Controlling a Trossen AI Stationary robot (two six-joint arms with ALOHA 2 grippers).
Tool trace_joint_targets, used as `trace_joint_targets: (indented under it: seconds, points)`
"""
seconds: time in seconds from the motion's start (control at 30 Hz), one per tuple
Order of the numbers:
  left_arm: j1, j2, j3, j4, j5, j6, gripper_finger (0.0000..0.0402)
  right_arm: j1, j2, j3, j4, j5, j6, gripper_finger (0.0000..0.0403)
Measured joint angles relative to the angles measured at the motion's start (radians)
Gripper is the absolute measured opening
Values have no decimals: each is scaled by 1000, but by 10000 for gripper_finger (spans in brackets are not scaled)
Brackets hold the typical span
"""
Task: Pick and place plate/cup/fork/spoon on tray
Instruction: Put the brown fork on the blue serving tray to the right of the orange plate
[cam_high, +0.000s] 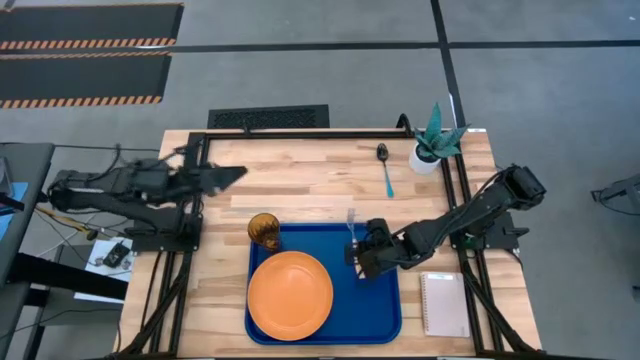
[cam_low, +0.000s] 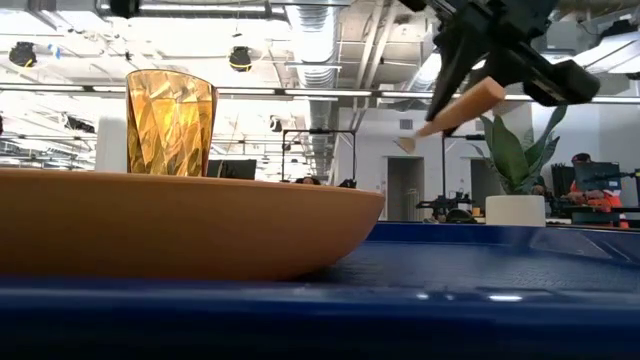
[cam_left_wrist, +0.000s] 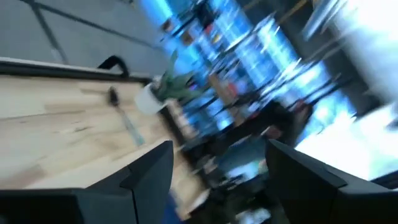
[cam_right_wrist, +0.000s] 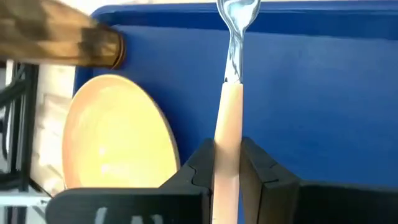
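The blue tray (cam_high: 380, 310) holds the orange plate (cam_high: 290, 295) and, at its far left corner, the amber cup (cam_high: 264, 230). My right gripper (cam_high: 362, 255) is over the tray's right half, shut on the fork (cam_right_wrist: 231, 74), whose silver tines (cam_right_wrist: 236, 12) point toward the tray's far rim. The teal-handled spoon (cam_high: 385, 170) lies flat on the table beyond the tray. My left gripper (cam_high: 235, 175) is open and empty, raised over the table's far left. The left wrist view shows the gap between its fingers (cam_left_wrist: 217, 168). My right gripper pinches the fork's tan handle (cam_right_wrist: 227, 134) between its two fingers (cam_right_wrist: 199, 168), toward the handle's free end. The fingers stand across the fork and slant down from the table's right. The fork (cam_low: 462, 106) is lifted clear of the tray, tilted with its tine end lower.
A white pot with a green plant (cam_high: 432, 148) stands at the far right, next to the spoon. A white notepad (cam_high: 445, 303) lies right of the tray. Bare wood lies between the tray and the far edge. The tray floor right of the plate (cam_high: 375, 295) is bare.
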Motion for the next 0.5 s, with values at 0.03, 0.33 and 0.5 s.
trace_joint_targets:
  seconds: [0.03, 0.33, 0.5]
  points:
    - [22, 49, 27, -13, 30, 24, 240, 0, 1, 0, 10, 0, -23, 50]
    - [243, 429, 101, 53, 257, 38, 240, -6, -5, 0, 104, 52, -220, 50]
    - [291, 606, 123, 214, 524, 40, 240, -17, -14, 1, 132, 55, -312, 50]
